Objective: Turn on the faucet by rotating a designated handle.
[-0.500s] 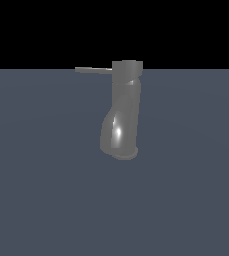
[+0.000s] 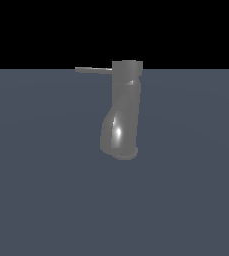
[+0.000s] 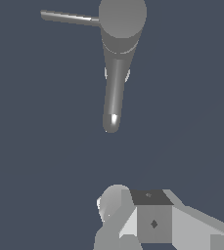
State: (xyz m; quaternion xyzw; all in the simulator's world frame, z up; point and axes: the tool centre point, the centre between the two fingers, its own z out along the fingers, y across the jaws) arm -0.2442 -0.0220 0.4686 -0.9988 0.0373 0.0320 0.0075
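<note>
In the exterior view the handle (image 2: 93, 70) sticks out toward the view's left from the cap of the faucet (image 2: 121, 112), which stands upright on the floor (image 2: 36, 200). The gripper (image 3: 133, 219) is well apart; whether its fingers are open I cannot tell. Judging by this, the approach is in hand; next it must reach the bar. Nothing blocks the way.

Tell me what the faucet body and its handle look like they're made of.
Faucet: seems polished grey metal; a bright specular streak on its bulging base suggests a glossy finish. Handle: a thin grey bar, likely the same metal, but with only a faint sheen in the wrist view, so its finish is less certain. It's a render, so this is appearance only.
</note>
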